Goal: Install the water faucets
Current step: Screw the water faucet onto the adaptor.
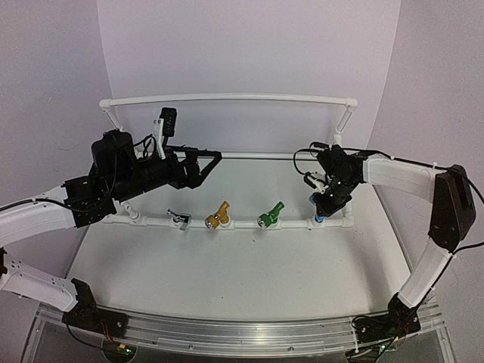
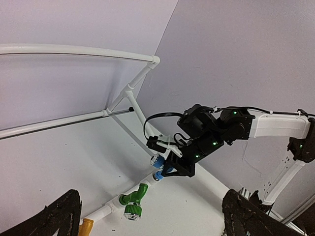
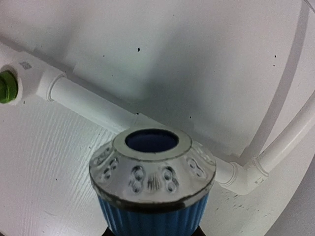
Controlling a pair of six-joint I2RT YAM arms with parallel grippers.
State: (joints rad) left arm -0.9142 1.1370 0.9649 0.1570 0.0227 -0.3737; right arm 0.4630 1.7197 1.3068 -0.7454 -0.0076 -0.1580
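Note:
Along the front white pipe [image 1: 242, 224] sit a silver faucet [image 1: 179, 219], a yellow faucet [image 1: 218, 217] and a green faucet [image 1: 271, 214]. At the pipe's right end my right gripper [image 1: 327, 203] is shut on the blue faucet [image 1: 318, 210], whose lower end meets the pipe fitting. The right wrist view is filled by that blue faucet's [image 3: 152, 182] metallic nozzle. My left gripper [image 1: 200, 168] hangs open and empty above the table behind the pipe, left of centre. Its wrist view shows the green faucet [image 2: 133, 201], the blue faucet [image 2: 160, 161] and the right gripper [image 2: 179, 164].
The white PVC frame's tall back rail [image 1: 227, 97] spans the rear, with a thin dark rod [image 1: 257, 156] below it. A white elbow [image 3: 246, 174] joins the front pipe to the right side pipe. A curved metal rail [image 1: 227, 329] runs along the table's near edge.

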